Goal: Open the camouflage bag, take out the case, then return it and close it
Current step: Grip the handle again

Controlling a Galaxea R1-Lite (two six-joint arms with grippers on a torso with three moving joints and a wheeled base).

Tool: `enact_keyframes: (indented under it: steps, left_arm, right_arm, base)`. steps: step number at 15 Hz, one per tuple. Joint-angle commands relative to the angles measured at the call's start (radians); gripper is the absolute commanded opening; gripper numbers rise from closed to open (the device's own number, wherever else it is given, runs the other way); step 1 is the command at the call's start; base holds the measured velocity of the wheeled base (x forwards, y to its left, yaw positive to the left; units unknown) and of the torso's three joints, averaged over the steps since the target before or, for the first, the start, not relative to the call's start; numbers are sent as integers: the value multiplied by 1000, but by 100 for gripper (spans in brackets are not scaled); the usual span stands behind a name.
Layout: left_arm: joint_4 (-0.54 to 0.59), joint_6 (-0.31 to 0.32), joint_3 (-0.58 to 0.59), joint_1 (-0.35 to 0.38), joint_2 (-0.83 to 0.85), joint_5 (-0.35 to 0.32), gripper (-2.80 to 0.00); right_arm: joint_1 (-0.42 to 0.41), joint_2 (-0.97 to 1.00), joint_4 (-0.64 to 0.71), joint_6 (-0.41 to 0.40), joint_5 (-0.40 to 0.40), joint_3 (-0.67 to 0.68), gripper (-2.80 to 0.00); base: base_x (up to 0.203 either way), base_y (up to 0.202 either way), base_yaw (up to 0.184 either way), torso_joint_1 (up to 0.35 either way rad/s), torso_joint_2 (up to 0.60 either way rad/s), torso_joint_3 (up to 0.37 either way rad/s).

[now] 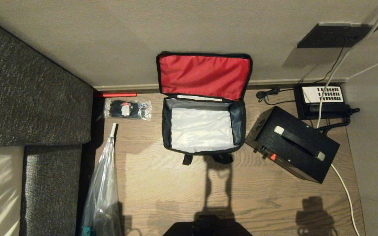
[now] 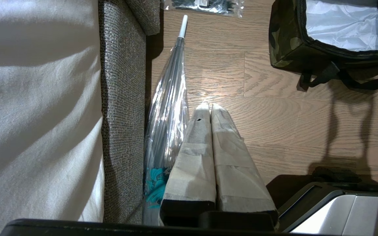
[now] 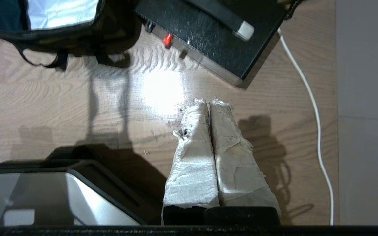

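Camouflage bag (image 1: pixel 204 131) open, red lid up, no legible writing, black case (image 1: pixel 294 144) beside it

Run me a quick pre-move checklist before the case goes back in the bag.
1. camouflage bag open, red-lined lid flipped back against the wall: ok.
2. Bag interior free, only its pale lining showing: ok.
3. case out of the bag, lying on the floor on the bag's right, handle up: ok.
4. right gripper shut and holding nothing, over bare floor short of the case: not ok for a grasp, open it first.
5. left gripper shut, parked over the floor near the umbrella: ok.
6. white cable running under the case's far corner, may snag: cannot tell.
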Motion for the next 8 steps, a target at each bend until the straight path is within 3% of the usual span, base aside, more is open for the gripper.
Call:
enact_keyframes:
  steps: [1,8]
  left_arm:
    - [1,1,3,0,-2,0,-280]
    - [0,1,3,0,-2,0,-280]
  right_arm:
    - [0,6,4,3,0,0,-280]
    - [0,6,4,-6,0,1,-280]
  base:
    - [0,0,0,0,0,0]
    - [0,0,0,0,0,0]
